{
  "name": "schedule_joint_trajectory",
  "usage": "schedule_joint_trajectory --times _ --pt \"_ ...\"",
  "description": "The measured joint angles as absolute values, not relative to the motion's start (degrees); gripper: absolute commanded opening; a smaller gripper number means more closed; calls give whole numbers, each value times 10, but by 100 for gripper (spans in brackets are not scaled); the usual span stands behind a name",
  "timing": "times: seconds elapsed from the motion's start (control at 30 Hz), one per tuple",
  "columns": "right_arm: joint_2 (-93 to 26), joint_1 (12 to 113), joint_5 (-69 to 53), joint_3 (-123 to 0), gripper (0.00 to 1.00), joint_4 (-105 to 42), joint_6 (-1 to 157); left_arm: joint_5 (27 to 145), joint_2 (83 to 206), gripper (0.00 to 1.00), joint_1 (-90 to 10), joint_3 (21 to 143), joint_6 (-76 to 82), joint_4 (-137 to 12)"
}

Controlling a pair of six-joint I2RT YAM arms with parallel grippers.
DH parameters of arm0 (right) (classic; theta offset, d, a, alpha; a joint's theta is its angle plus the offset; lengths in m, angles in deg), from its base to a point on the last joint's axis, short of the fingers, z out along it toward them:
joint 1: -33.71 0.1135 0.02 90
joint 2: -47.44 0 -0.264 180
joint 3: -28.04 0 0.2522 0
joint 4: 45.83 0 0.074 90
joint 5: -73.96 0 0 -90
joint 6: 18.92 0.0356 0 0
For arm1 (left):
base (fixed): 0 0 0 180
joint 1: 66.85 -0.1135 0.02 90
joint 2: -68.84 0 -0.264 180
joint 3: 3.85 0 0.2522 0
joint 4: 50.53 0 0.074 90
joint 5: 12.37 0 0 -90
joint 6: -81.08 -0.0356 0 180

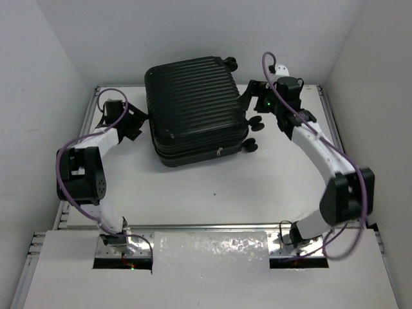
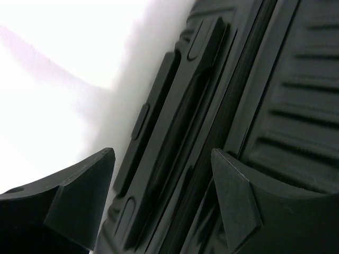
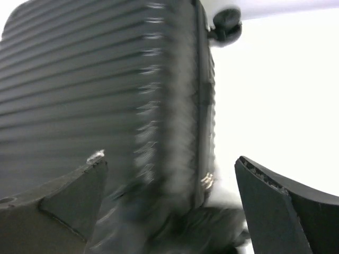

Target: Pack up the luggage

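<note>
A white bench (image 1: 212, 193) fills the floor of a booth closed in by plain white walls (image 1: 193, 32). At its near edge the left arm (image 1: 84, 174) and the right arm (image 1: 341, 187) rise from their mounts, each trailing a purple cable (image 1: 77, 145), and both bend inward toward the far middle of the bench. There the luggage (image 1: 196, 109) lies flat and shut, its ribbed black shell facing up and its caster wheels (image 1: 256, 121) sticking out on the right side. The left pincer (image 1: 132, 119) sits just beside the case's left side, spread; in its own wrist view the two dark fingers (image 2: 79, 196) stand apart, and past them the moulded side of the case runs up the frame (a long raised carry handle shows there). The right pincer (image 1: 250, 96) is at the opposite side, near the wheels, also spread wide with nothing between its fingers (image 3: 74, 196); its wrist view is smeared, but the ribbed shell and one wheel at the top can be made out.
</note>
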State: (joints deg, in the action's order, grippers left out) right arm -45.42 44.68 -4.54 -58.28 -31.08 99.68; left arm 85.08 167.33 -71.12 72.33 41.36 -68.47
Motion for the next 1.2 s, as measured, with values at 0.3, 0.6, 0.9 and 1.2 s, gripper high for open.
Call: schedule_joint_trajectory --times 0.3,0.6,0.9,1.2 --pt "-176 662 -228 -386 99 -306 896 891 1595 72 -729 664 416 -692" --pt "-167 751 -241 -218 90 -334 894 925 1605 58 -738 653 404 -664" --pt "-192 754 -238 -217 88 -379 895 971 1718 48 -737 687 374 -641" --pt "-208 754 -232 -202 88 -396 893 1011 1798 25 -736 764 342 -629"
